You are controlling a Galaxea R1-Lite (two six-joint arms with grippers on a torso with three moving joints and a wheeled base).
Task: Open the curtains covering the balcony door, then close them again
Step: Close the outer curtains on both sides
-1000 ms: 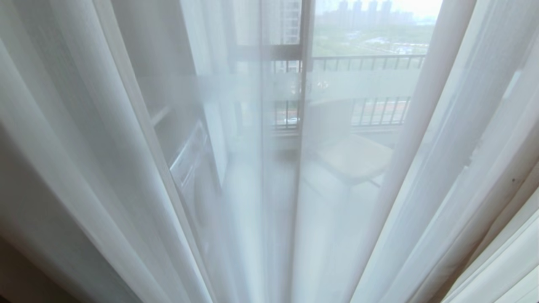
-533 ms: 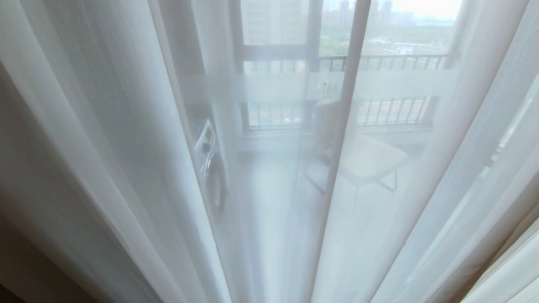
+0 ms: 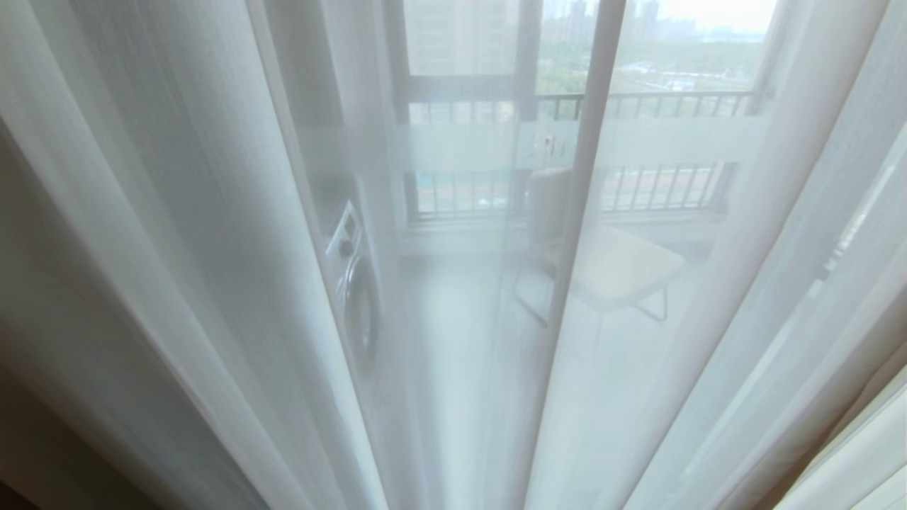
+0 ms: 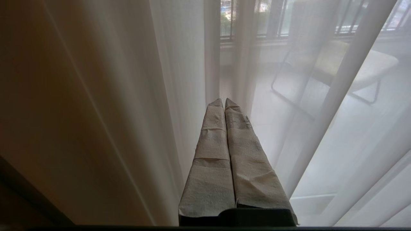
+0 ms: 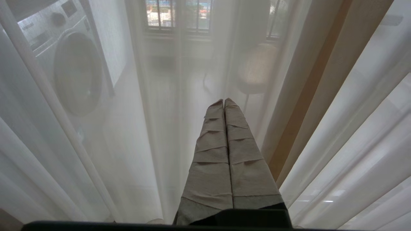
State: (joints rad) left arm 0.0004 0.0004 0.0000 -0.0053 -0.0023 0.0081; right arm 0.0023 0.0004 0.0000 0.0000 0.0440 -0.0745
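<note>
White see-through curtains (image 3: 177, 248) hang in long pleats across the whole head view, drawn over the balcony door (image 3: 673, 142), whose frosted white band shows faintly through them. Neither arm appears in the head view. In the left wrist view, my left gripper (image 4: 223, 101) has its tape-wrapped fingers pressed together with nothing between them, pointing at the sheer curtains (image 4: 179, 64) just ahead. My right gripper (image 5: 223, 101) is likewise shut and empty, facing the sheers (image 5: 144, 128). A darker beige fold (image 4: 64, 112) hangs beside the right gripper.
Behind the glass, seen through the sheers, a white washing machine (image 3: 352, 283) stands on the left and a pale chair (image 3: 609, 265) on thin metal legs on the right. A black railing (image 3: 659, 106) runs along the outer window.
The whole head picture shifted right between the earliest frame and half a second ago, so the camera moved. Since then it has held still. The curtains hang as before.
</note>
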